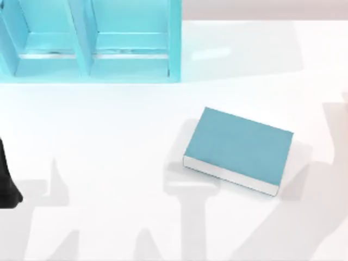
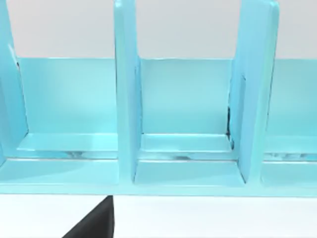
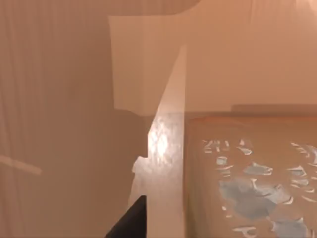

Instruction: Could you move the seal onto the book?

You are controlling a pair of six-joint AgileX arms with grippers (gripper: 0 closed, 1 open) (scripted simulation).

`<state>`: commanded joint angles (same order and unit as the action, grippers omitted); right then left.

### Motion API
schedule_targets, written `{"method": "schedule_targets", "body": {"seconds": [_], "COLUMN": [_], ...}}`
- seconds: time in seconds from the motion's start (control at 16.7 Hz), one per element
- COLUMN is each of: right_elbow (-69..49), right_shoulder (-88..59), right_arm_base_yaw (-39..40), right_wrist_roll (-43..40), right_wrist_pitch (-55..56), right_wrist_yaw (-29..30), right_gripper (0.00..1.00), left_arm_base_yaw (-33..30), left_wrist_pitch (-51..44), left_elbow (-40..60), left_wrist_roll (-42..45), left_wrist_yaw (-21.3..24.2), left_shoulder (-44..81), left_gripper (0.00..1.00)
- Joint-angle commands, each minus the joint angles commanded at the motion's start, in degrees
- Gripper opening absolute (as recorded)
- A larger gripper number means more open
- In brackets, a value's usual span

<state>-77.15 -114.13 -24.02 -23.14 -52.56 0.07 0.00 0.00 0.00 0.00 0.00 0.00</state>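
Note:
The book, teal-blue with white page edges, lies flat on the white table right of centre, turned at a slight angle. The seal shows very close in the right wrist view as broad tan-brown faces, one of them carrying pale bluish-white marks. A dark part of my right gripper sits right beside the seal; I cannot tell whether it holds it. My left arm is parked at the table's left edge. A dark bit of my left gripper faces the shelf unit.
A light-blue shelf unit with upright dividers stands at the back left, and its compartments are seen close up in the left wrist view. Arm shadows fall across the white table around the book.

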Motion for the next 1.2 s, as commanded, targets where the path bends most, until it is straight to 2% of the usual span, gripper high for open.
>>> {"method": "schedule_targets", "body": {"seconds": [0.48, 1.2], "right_elbow": [0.0, -1.7], "right_shoulder": [0.0, 1.2], "right_arm_base_yaw": [0.0, 1.1], "right_wrist_roll": [0.0, 1.6], "right_wrist_pitch": [0.0, -2.1], "right_wrist_yaw": [0.0, 0.2], "right_gripper": [0.02, 0.00], "left_arm_base_yaw": [0.0, 0.0], "left_wrist_pitch": [0.0, 0.0], "left_elbow": [0.0, 0.0], "left_wrist_roll": [0.0, 0.0], "left_wrist_yaw": [0.0, 0.0], "left_shoulder": [0.0, 0.0], "left_gripper": [1.00, 1.00]}}
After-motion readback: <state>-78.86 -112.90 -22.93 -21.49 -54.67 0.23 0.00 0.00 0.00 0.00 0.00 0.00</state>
